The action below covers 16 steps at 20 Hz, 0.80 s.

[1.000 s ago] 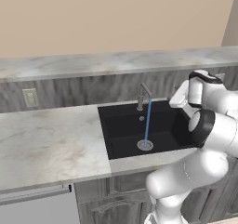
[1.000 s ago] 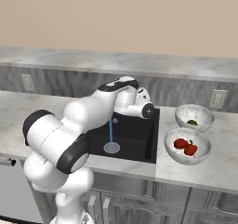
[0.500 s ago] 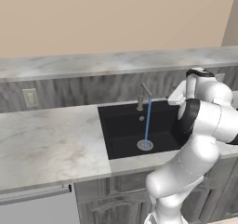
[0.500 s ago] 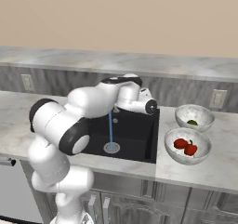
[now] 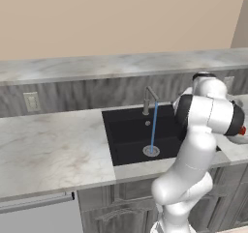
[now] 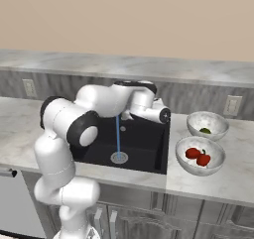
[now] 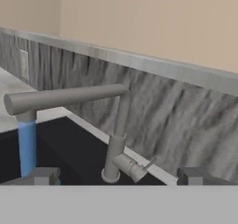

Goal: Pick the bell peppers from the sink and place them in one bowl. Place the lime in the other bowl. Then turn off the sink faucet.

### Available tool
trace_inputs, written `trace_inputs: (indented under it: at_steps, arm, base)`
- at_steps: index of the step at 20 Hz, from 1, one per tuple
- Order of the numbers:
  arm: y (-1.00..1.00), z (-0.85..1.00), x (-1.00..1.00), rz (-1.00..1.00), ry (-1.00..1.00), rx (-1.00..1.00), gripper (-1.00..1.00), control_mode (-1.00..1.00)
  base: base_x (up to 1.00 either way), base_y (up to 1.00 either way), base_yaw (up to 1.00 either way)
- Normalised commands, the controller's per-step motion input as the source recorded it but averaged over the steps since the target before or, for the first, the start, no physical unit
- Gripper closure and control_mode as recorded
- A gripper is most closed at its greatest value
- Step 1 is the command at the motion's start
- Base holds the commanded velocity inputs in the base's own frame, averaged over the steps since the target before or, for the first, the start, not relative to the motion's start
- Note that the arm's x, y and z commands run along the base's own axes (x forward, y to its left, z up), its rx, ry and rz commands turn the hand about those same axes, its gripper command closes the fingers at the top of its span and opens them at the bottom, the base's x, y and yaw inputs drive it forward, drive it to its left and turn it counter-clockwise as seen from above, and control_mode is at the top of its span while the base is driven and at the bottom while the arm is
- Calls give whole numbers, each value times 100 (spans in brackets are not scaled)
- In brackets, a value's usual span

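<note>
Water point(image 7: 27, 146) runs in a blue stream from the grey sink faucet point(image 7: 118, 135), whose small lever handle point(image 7: 138, 168) juts out low at the base. My gripper point(image 7: 120, 177) is open, its fingertips point(image 7: 44, 175) wide apart, and faces the faucet from close by, holding nothing. The stream point(image 6: 118, 134) falls to the drain of the black sink point(image 6: 144, 149). Right of the sink, the near bowl point(image 6: 216, 162) holds two red bell peppers point(image 6: 193, 152). The far bowl point(image 6: 218, 124) holds the green lime point(image 6: 205, 130). From the left, the faucet point(image 5: 150, 99) stands at the sink's point(image 5: 126, 135) back edge.
Pale marble counter point(image 5: 48, 150) stretches left of the sink, with a grey backsplash and a wall outlet point(image 5: 31, 101) behind it. Another outlet point(image 6: 231, 105) sits behind the bowls. My white arm crosses over the sink's right side. A dishwasher front point(image 5: 38, 212) lies below left.
My arm has folded more upright and its elbow has swung, while the hand stays near the sink's right back area. The jaws remain open. The water keeps running.
</note>
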Motion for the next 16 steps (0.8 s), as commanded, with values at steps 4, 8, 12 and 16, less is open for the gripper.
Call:
trace_inputs:
  at_steps: [4, 8, 12, 16]
  arm:
    - [-12, -21, 31, 0, 4, 6, -100, -100]
    - [-3, -15, 36, 0, 3, 6, -100, -100]
    - [0, -16, 41, 0, 5, 4, -100, -100]
    - [0, -22, 38, 0, 3, 3, -100, -100]
  base:
    - [0, 0, 0]
    - [0, 0, 0]
    - [0, 0, 0]
    - [0, 0, 0]
